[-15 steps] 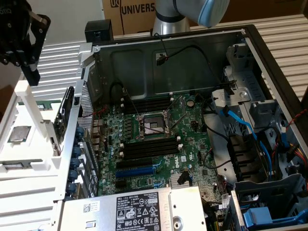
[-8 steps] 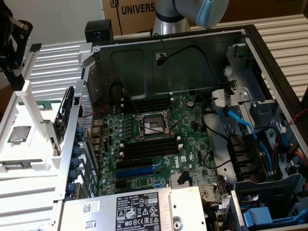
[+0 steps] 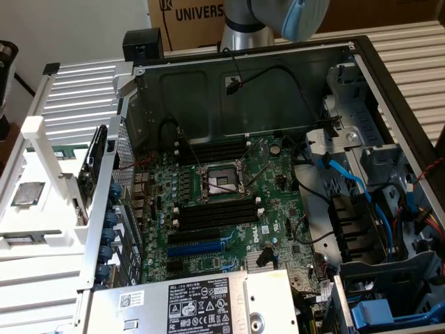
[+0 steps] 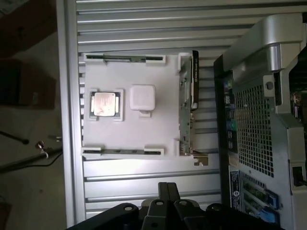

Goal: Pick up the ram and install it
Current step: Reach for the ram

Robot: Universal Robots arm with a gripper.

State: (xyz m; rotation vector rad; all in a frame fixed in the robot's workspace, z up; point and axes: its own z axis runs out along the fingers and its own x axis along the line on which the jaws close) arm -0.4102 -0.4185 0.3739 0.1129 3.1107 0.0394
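Two ram sticks lie in holders at opposite edges of a white tray (image 4: pixel 144 132): one ram stick (image 4: pixel 122 58) on the far side, the other ram stick (image 4: pixel 122 151) on the side nearer my gripper. My gripper (image 4: pixel 163 188) hangs high above the tray's near edge, fingers shut together with nothing between them. In the exterior view the tray (image 3: pixel 49 216) sits at the left, outside the open computer case, with a green ram stick (image 3: pixel 69 152) on it. The motherboard's black memory slots (image 3: pixel 215 212) stand empty beside the processor socket (image 3: pixel 221 182).
A processor chip (image 4: pixel 105 104) and a white square block (image 4: pixel 142 98) rest mid-tray. An expansion card (image 4: pixel 187 96) stands on edge between tray and case. The case wall (image 3: pixel 104 229), cables and a drive cage (image 3: pixel 361 167) surround the board. A blue expansion slot (image 3: pixel 198 245) lies below the memory slots.
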